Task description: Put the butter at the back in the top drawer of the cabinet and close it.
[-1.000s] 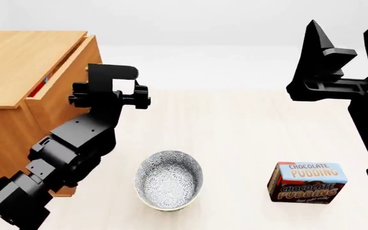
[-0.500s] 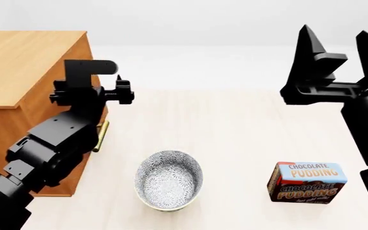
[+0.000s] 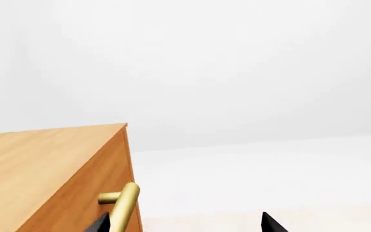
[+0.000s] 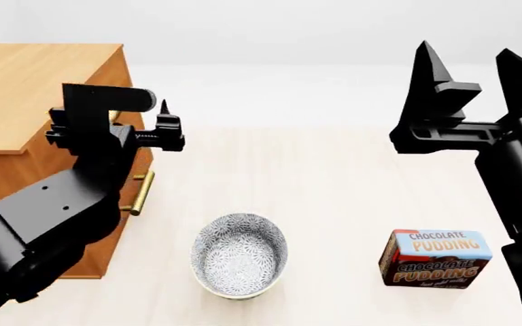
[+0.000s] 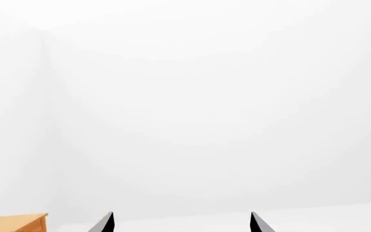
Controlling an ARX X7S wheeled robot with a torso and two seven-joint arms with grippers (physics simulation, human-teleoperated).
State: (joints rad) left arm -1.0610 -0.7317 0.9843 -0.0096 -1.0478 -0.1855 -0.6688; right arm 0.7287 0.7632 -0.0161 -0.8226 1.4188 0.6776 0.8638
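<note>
The cabinet (image 4: 25, 88) stands at the left, and its top drawer (image 4: 127, 80) sits flush with the front. The butter is hidden. My left gripper (image 4: 120, 129) is open against the upper front of the cabinet. In the left wrist view the top drawer's brass handle (image 3: 124, 205) lies just inside one fingertip (image 3: 102, 223) of the left gripper (image 3: 184, 224), and the jaws stand wide apart with nothing between them. My right gripper (image 4: 462, 53) is open and empty, raised high at the right. It also shows in the right wrist view (image 5: 181, 223).
A patterned bowl (image 4: 240, 255) sits on the pale table in front of me. A chocolate pudding box (image 4: 438, 259) stands at the right front. The brass handle of a lower drawer (image 4: 138, 192) sticks out below my left gripper. The cabinet's corner (image 5: 15, 222) shows in the right wrist view.
The top drawer was partly open with something red inside and is now shut. My left gripper moved left against the cabinet front. My right gripper drifted slightly left.
</note>
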